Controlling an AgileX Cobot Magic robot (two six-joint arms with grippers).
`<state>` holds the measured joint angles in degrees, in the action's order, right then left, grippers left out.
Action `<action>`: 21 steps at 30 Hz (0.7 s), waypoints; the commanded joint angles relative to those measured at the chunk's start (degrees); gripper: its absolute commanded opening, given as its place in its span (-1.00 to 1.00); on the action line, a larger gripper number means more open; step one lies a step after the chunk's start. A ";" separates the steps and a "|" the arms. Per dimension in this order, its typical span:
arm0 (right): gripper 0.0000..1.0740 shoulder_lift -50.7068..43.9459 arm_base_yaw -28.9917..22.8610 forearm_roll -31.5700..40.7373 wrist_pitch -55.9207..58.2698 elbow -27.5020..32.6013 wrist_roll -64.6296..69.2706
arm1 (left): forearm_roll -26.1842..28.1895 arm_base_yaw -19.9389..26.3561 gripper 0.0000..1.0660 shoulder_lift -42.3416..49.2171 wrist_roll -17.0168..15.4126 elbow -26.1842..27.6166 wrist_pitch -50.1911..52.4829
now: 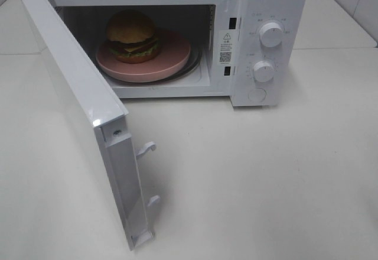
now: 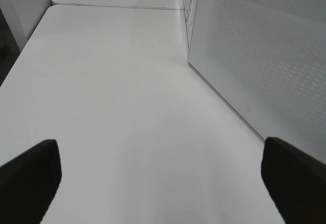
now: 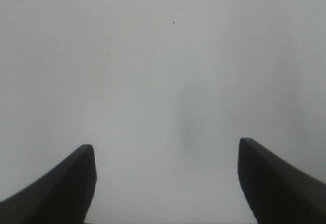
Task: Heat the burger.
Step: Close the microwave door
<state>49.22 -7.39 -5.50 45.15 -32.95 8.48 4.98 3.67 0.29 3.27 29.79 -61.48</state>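
The burger, with a golden-brown bun, lettuce and a dark patty, sits on a pink round plate inside the open white microwave. The microwave door swings out toward the front left. Neither gripper shows in the exterior high view. In the left wrist view my left gripper is open and empty over the white table, with the door's perforated outer face beside it. In the right wrist view my right gripper is open and empty over bare table.
The microwave has two white knobs and a round button on its right panel. Door latch hooks stick out from the door's edge. The white table stretches in front. A table seam shows at the back.
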 commanded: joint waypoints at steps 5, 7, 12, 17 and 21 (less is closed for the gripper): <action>0.42 -15.93 0.34 1.95 -0.63 4.13 -4.07 | 0.29 0.06 0.88 0.80 -0.29 -0.17 0.11; 0.42 -22.46 0.34 2.06 -0.63 4.13 -4.07 | 0.29 0.06 0.88 0.80 -0.29 -0.17 0.11; 0.42 -32.20 0.34 2.52 -0.29 4.07 -4.41 | 0.29 0.06 0.88 0.80 -0.29 -0.17 0.11; 0.42 -40.91 0.34 3.61 0.00 4.07 -4.76 | 0.29 0.06 0.88 0.80 -0.29 -0.17 0.11; 0.42 -45.66 0.34 3.78 1.38 3.55 -4.70 | 0.29 0.06 0.88 0.80 -0.29 -0.17 0.11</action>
<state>5.61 -7.39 -1.89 45.09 -28.99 4.30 4.98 3.67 0.29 3.27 29.79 -61.48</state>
